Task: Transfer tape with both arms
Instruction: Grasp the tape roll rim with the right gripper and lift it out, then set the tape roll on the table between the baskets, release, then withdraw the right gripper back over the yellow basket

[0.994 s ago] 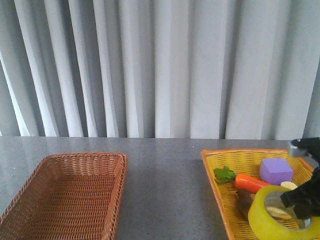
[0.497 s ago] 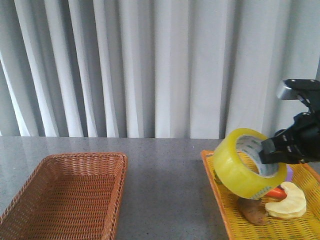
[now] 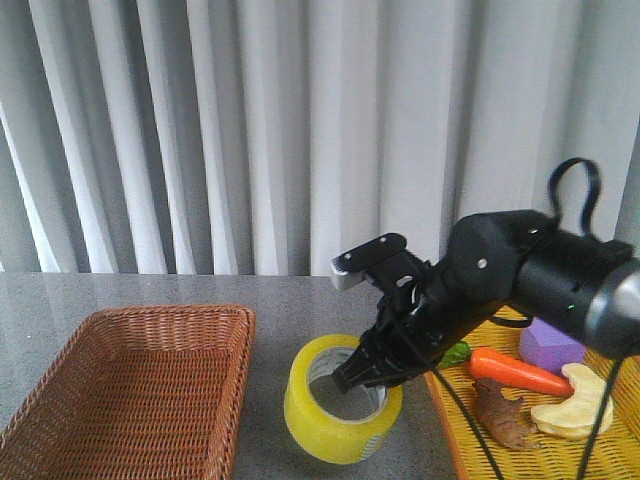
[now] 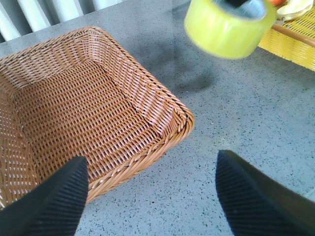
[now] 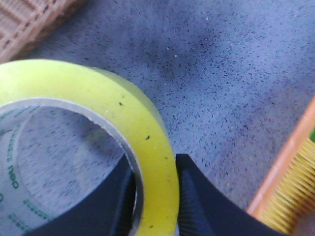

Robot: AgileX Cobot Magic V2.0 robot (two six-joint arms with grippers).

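Observation:
The yellow tape (image 3: 340,410) hangs just above the grey table between the two baskets. My right gripper (image 3: 362,378) is shut on its wall, one finger inside the core and one outside. The right wrist view shows the tape (image 5: 98,108) pinched between the fingers (image 5: 194,196). The left wrist view shows the tape (image 4: 229,27) at the far edge, well away from my left gripper (image 4: 150,196), which is open and empty over the table by the brown basket's corner. The left arm is out of the front view.
An empty brown wicker basket (image 3: 130,390) sits at the left, also in the left wrist view (image 4: 88,108). A yellow basket (image 3: 540,450) at the right holds a carrot (image 3: 515,372), a purple block (image 3: 550,345) and other toy foods.
My right arm lifted the tape out of the yellow basket and carried it left, then down to the middle of the table between the baskets.

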